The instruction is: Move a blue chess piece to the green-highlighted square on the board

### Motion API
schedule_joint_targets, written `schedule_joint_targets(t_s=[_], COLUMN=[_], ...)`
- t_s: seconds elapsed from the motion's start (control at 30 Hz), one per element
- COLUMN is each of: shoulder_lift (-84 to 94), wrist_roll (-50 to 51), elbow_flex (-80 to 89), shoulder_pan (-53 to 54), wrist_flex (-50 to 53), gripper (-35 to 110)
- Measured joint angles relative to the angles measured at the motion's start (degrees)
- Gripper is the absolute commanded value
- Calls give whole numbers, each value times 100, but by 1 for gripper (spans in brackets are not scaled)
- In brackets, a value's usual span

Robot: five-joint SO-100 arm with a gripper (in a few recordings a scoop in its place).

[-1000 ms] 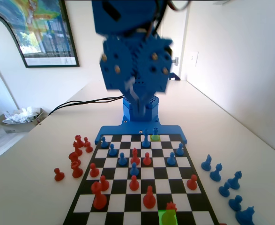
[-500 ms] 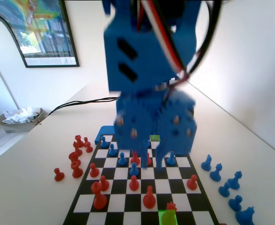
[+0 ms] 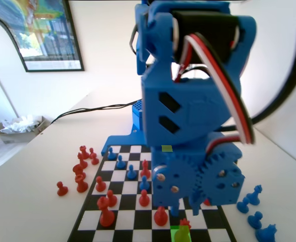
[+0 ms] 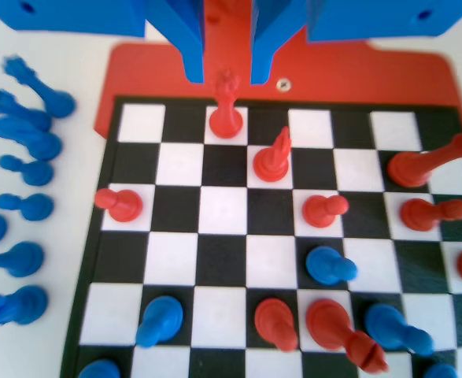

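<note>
My gripper [image 3: 175, 212] hangs low over the near rows of the board [image 3: 118, 218], just behind the green-highlighted square [image 3: 180, 235]. A red crowned piece [image 3: 184, 222] stands on that square. In the wrist view the gripper [image 4: 227, 75] is nearly shut, and the same red piece [image 4: 226, 113] shows in the gap between the jaws. Nothing is held. Small blue chess pieces stand on the board [image 4: 223, 213], one at the middle [image 4: 329, 265] and one nearer the arm [image 4: 160, 319]. The arm hides what stands on the paler yellow-green square [image 3: 166, 148].
Red pieces crowd this end of the board, among them a tall one [image 4: 271, 157] one square from the gripper. Captured blue pieces [image 3: 254, 220] lie off the board's right in the fixed view, and captured red pieces [image 3: 80, 169] off its left.
The arm has swung down from above the far end of the board towards the camera. The gripper now hangs over the near rows by the green square.
</note>
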Motion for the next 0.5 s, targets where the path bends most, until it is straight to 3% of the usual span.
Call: schedule_joint_targets(t_s=[0.5], shoulder_lift=[-519], wrist_roll=[-9], elbow_flex=[-431], shoulder_pan=[-114], wrist_flex=[62], gripper=[10])
